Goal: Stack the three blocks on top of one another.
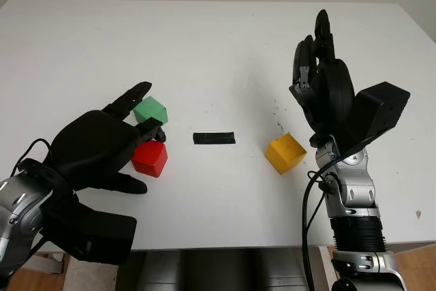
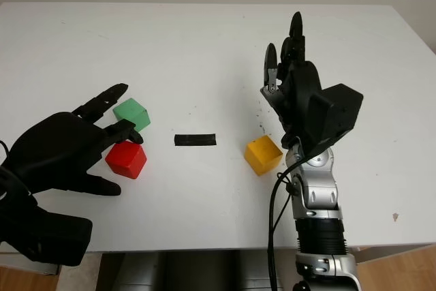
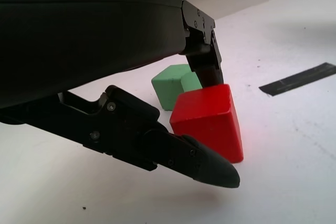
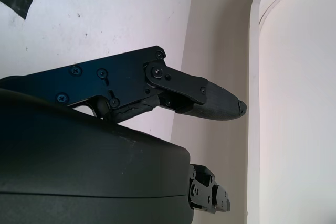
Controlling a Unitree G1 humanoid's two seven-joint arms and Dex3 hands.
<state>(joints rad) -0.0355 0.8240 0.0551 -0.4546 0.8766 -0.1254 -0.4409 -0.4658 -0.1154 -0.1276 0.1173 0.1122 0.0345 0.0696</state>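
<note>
Your red block [image 1: 150, 157] sits on the white table [image 1: 204, 46], directly under the fingers of your left hand [image 1: 95, 148]. One fingertip [image 1: 155, 131] reaches over the block's far top edge, and in the left wrist view that fingertip [image 3: 205, 66] comes down just behind the red block [image 3: 210, 121], while a lower finger [image 3: 205, 163] runs along the block's near side. You cannot tell from these views whether either finger actually touches the block; the hand is not clamped on it, so treat it as open around the block, holding nothing.

Just beyond the red block, toward the table's far edge, stands the green block [image 1: 150, 111]. The two blocks are close, nearly corner to corner, and a third finger [image 1: 129, 97] of your left hand stretches out alongside the green one, on its outer side.

Toward your right hand from the red block lies a short strip of black tape [image 1: 214, 138], flat on the table, and past it the yellow block [image 1: 285, 152], turned so that a corner faces you. It is well apart from the other two blocks.

Your right hand [image 1: 320, 73] is raised above the table just beyond and outside the yellow block, fingers pointing away from you, open and holding nothing. The yellow block sits near the heel of that hand, below it, not touched. In the right wrist view one finger [image 4: 210, 98] extends straight out over the table.

All three blocks stand singly on the table; none is stacked.
</note>
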